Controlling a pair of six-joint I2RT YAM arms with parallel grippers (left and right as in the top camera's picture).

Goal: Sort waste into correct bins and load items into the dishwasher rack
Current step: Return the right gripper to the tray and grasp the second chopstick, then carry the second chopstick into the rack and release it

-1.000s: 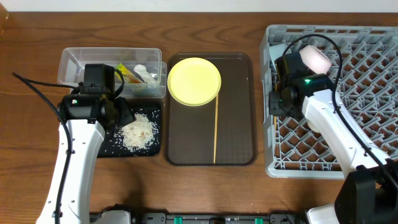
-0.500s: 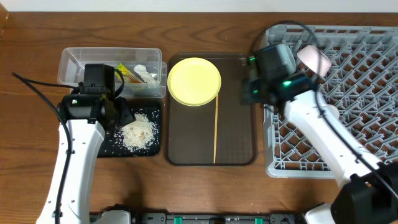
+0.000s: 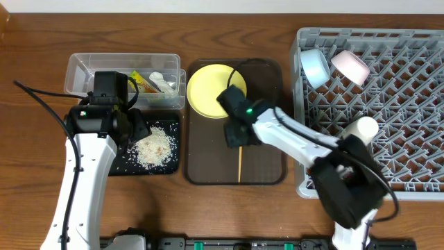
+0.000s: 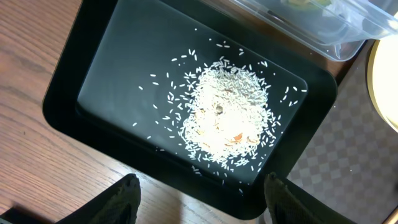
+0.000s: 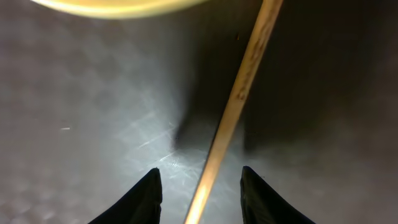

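**A:** Which way are your chopsticks [image 3: 240, 156] lying?

**B:** Flat on the brown serving tray [image 3: 267, 156], long axis front-to-back, far tip at the yellow plate [image 3: 208, 87]. Your right gripper [image 5: 200, 198] straddles them with jaws apart, not touching. Your left gripper [image 4: 202, 202] hangs spread over the black tray [image 4: 99, 74].
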